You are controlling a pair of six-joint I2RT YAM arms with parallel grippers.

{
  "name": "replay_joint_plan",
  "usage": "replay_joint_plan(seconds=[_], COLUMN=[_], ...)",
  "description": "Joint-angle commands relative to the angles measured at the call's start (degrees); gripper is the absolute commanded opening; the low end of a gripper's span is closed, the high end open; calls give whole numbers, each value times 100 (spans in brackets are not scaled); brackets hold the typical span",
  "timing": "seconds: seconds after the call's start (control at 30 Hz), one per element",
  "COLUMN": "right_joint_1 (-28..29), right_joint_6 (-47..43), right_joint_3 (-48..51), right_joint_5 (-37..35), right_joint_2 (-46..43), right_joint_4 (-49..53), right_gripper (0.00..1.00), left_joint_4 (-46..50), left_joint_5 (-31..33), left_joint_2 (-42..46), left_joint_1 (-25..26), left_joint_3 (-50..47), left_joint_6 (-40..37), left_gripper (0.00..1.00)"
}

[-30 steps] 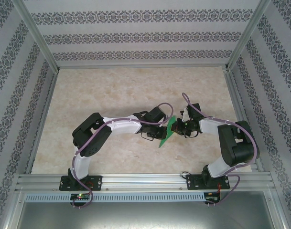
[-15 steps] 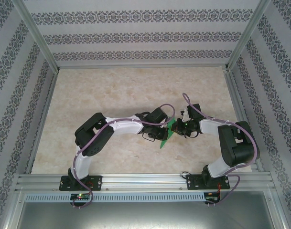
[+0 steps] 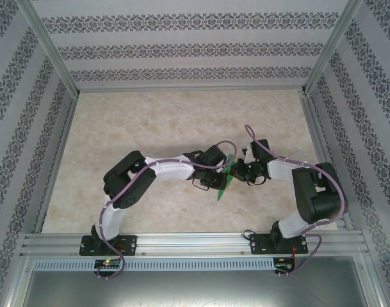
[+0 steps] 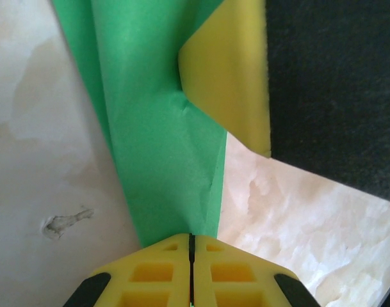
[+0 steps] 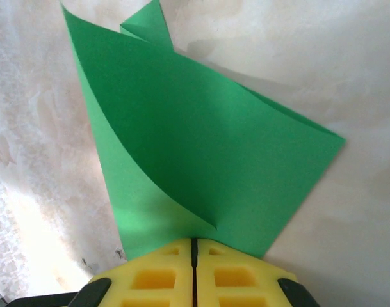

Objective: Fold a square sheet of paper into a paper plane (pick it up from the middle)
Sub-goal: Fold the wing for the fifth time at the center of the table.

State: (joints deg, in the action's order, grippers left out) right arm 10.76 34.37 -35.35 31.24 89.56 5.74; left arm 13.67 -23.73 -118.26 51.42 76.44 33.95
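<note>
Both arms meet right of centre over the table (image 3: 150,121), w/ the green paper sheet (image 3: 224,184) pinched between them and, as far as the top view lets me judge, resting on the surface. Left gripper (image 3: 220,173) is clenched on one edge, its yellow pads (image 4: 153,276) pressed together w/ green running into the seam. Right gripper (image 3: 241,170) is clamped likewise on the opposite edge, gripping overlapping creased layers; the sheet lies approx. flat, pointed end toward the near side.

Matt, creased square sheet of paper (image 5: 201,147); smooth stone-look table (image 3: 150,121)
</note>
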Motion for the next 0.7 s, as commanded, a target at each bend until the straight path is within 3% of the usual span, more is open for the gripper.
replay_joint_plan(seconds=[0.0, 0.4, 0.67], right_joint_1=[55, 64, 77], right_joint_6=[40, 178, 843], right_joint_3=[222, 77, 433], right_joint_5=[-454, 154, 839], right_joint_2=[55, -635, -478], right_joint_4=[369, 438, -502], right_gripper=[8, 14, 13], left_joint_4=[270, 571, 418], left_joint_5=[63, 482, 500], left_joint_2=[-270, -483, -389], left_joint_1=[123, 149, 153], left_joint_3=[99, -13, -252], left_joint_6=[-230, -539, -672], left_gripper=[9, 9, 8])
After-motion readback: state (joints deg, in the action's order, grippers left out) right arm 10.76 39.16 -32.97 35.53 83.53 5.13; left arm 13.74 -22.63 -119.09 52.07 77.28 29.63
